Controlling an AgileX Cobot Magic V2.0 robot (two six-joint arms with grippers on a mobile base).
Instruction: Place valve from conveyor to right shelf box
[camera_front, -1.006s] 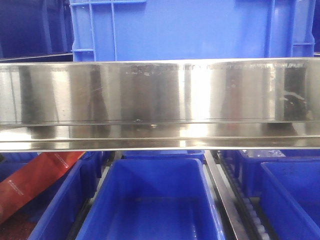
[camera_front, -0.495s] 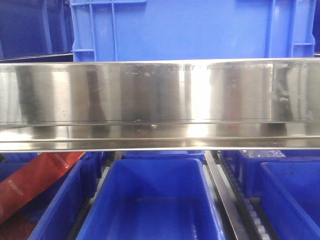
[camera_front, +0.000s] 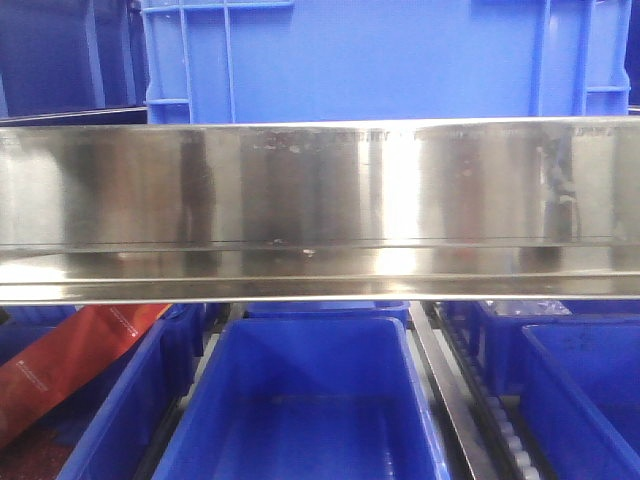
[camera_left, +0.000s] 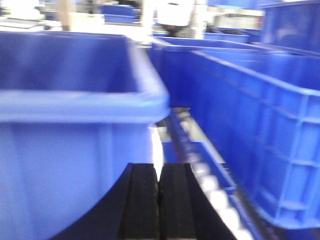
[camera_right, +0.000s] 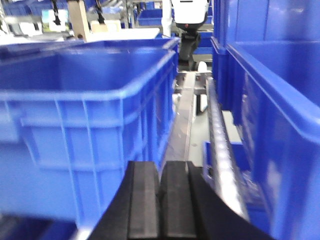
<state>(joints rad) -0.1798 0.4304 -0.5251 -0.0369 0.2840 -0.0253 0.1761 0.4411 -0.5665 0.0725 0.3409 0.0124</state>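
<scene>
Shelving fills the front view, a steel rail (camera_front: 320, 210) over blue bins (camera_front: 310, 400); left gripper (camera_left: 159, 200) and right gripper (camera_right: 159, 200) views show pads pressed together, bins at 10 and 2 o'clock, a roller conveyor but no valve visible.

Bright overhead light washes the front view, and the steel shelf rail (camera_front: 320, 210) throws back a strong white glare patch near its centre, with smeared vertical reflections along its length. The blue bin (camera_front: 310, 400) below shows a soft sheen on its floor. The left wrist view is blurred throughout, perhaps from motion, and its far background is blown out to white. The right wrist view is sharper nearby, though its distant top edge is overexposed too.
</scene>
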